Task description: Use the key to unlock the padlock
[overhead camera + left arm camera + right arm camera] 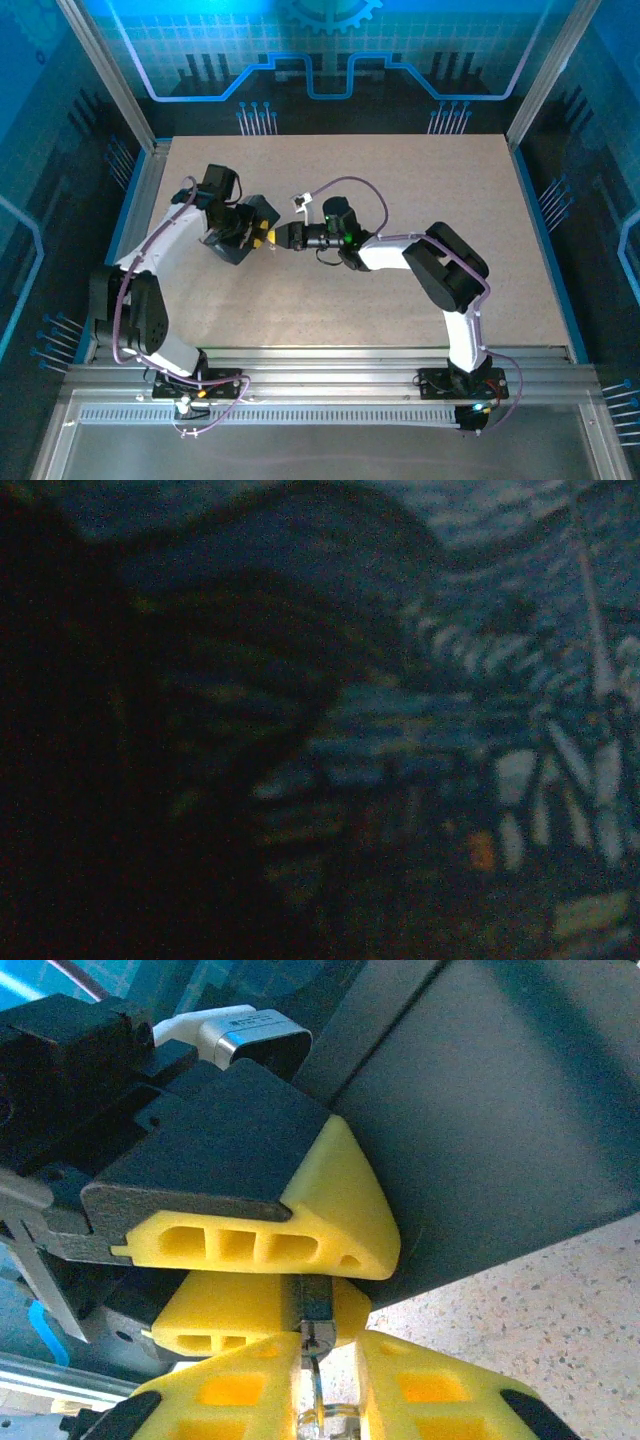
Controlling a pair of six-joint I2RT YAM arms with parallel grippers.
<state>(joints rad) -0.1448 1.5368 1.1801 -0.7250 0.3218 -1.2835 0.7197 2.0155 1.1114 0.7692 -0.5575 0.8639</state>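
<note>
Jaws of the right gripper (325,1358) open around the key (316,1392), tip at the padlock (316,1305) (left gripper (378,1280): unclear)

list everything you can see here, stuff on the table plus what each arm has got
tin box: one, dark blue with a swirly painted print, left of table centre, by the left arm
padlock: one, dark body, between the left gripper's yellow fingers, beside the tin
key: one, pale metal, tip at the padlock's keyway
table: one, speckled beige
left gripper: one, black with yellow fingers, closed on the padlock
right gripper: one, yellow fingers, partly open around the key
</note>
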